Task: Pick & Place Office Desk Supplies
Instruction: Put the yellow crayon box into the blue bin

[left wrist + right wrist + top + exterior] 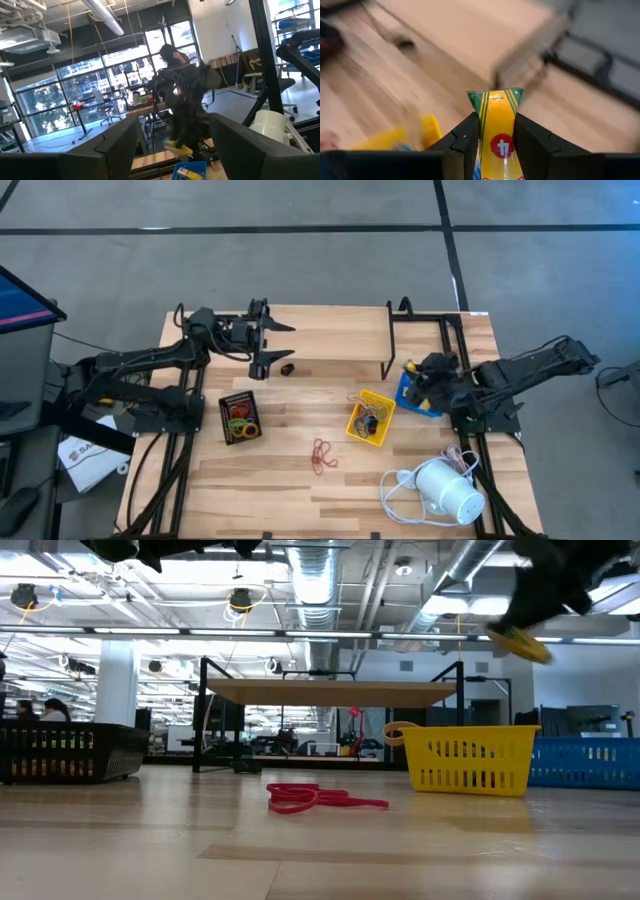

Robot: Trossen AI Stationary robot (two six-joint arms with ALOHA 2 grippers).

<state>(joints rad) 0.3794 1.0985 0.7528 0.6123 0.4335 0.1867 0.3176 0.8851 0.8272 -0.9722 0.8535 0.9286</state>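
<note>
1 wooden table (330, 480), grey floor (300, 260), ceiling ducts (315, 580)

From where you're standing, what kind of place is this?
Probably a robotics lab in an open-plan office or workshop: exposed ceiling ducts overhead, desks and office chairs in front of big windows, and a wooden table on a black frame with two robot arms.

On the worktop (320, 850) we see a red rubber band loop (315, 798) lying flat near the middle. Behind it to the right stands a yellow tray (470, 760), with a blue tray (590, 762) just beside it. A black mesh tray (65, 752) sits at far left. At upper right we note a dark gripper (525, 635) raised above the trays, holding a yellow item (520, 642).
</note>
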